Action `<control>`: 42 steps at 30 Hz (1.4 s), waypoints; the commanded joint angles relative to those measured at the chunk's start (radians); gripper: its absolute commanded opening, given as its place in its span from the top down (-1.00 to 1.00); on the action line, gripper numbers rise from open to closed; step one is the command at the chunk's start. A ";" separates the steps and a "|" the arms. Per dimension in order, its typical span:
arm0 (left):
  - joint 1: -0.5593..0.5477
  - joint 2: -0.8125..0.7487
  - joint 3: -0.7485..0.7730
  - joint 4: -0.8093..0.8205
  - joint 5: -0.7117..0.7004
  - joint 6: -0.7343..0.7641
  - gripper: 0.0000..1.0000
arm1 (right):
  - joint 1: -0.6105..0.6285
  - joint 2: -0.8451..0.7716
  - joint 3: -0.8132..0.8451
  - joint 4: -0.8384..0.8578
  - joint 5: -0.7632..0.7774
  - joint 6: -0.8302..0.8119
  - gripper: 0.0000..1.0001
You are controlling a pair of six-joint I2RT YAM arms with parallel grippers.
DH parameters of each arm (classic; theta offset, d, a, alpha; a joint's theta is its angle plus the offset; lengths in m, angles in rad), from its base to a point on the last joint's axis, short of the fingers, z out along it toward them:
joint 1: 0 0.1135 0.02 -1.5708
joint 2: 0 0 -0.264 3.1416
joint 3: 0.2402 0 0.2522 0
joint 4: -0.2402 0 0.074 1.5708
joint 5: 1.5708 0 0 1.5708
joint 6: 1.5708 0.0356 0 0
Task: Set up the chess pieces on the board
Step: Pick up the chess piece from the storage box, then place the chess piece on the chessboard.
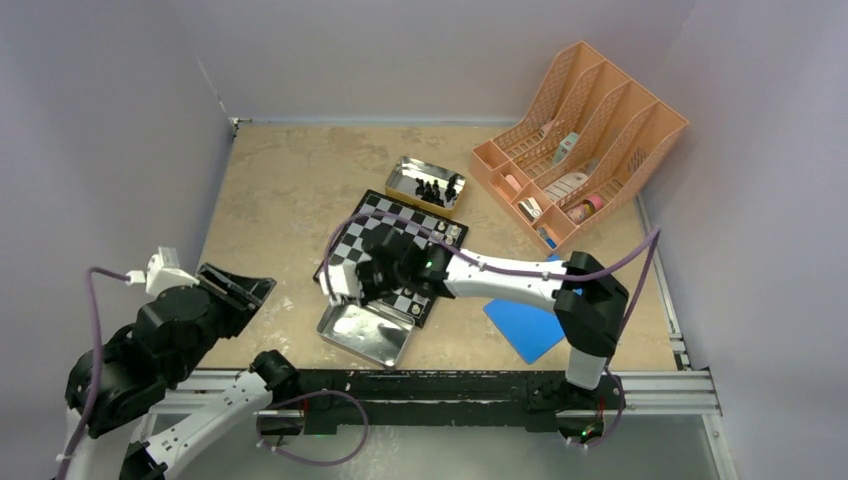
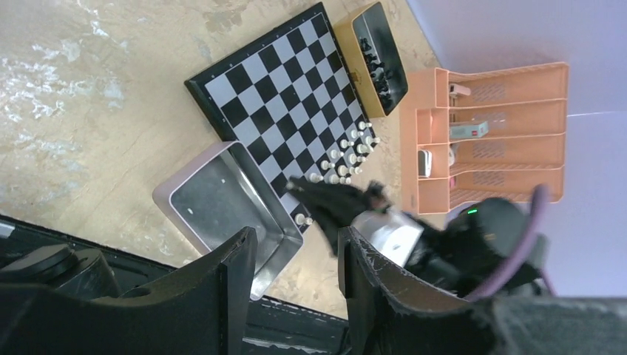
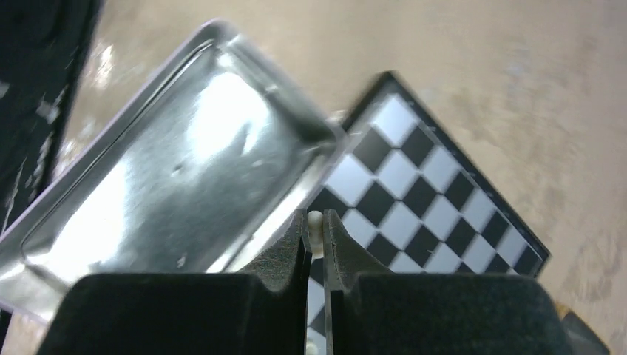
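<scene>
The checkered board lies mid-table; it also shows in the left wrist view and the right wrist view. Several cream-white pieces stand along one edge of it. Black pieces lie in the far tin. My right gripper is over the board's near corner, beside the near tin. It is shut on a cream-white piece held between its fingertips. My left gripper is open and empty, held off the table at the near left.
The near tin looks empty. An orange file organizer with small items stands at the back right. A blue flat square lies under the right arm. Purple walls enclose the table.
</scene>
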 commanded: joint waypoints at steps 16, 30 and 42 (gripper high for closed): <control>-0.009 0.307 -0.054 0.346 0.092 0.432 0.14 | -0.297 -0.023 0.004 0.427 -0.046 0.654 0.98; -0.008 0.328 -0.076 0.360 0.122 0.427 0.16 | -0.310 0.115 -0.100 0.636 -0.026 0.714 0.92; -0.008 0.321 -0.092 0.350 0.139 0.396 0.16 | -0.310 0.136 -0.183 0.678 -0.011 0.666 0.90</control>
